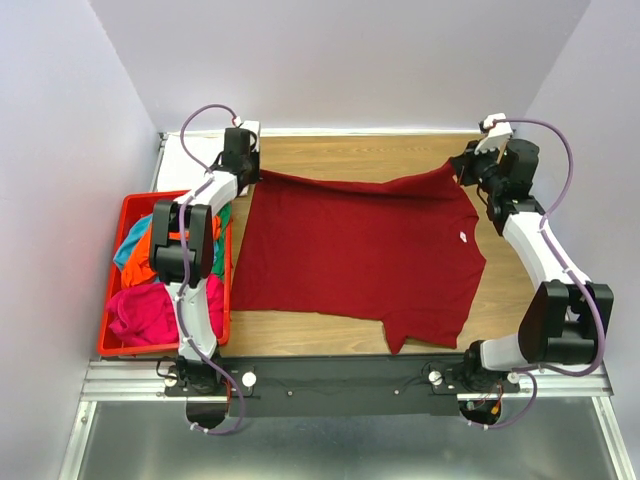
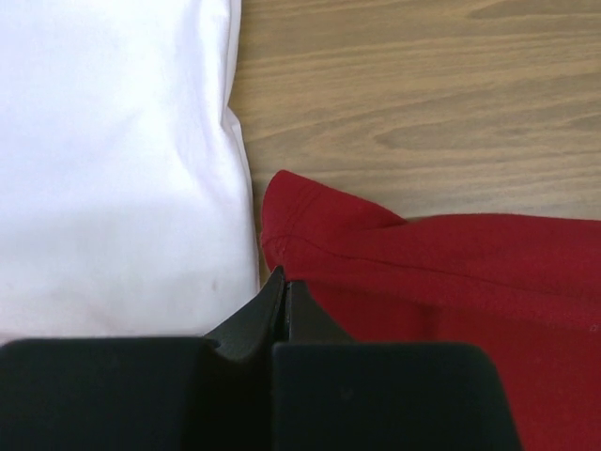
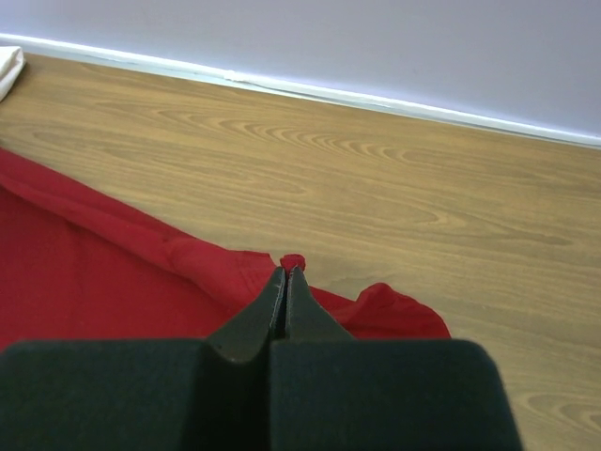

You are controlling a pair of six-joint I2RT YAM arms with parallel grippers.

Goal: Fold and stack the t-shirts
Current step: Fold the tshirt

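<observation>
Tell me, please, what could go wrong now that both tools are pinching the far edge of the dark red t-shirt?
1. The right tool seems to grip only a small nub of the dark red t-shirt, so a firm pull could slip it free.
2. The left tool pinches a corner right beside the white t-shirt. A sideways move might drag or rumple that one.

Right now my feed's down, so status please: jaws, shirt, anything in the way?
Left jaws shut on red shirt, far-left corner. Right jaws shut on its far-right corner. Shirt spread open, not yet folded. White shirt right beside left jaws.
</observation>
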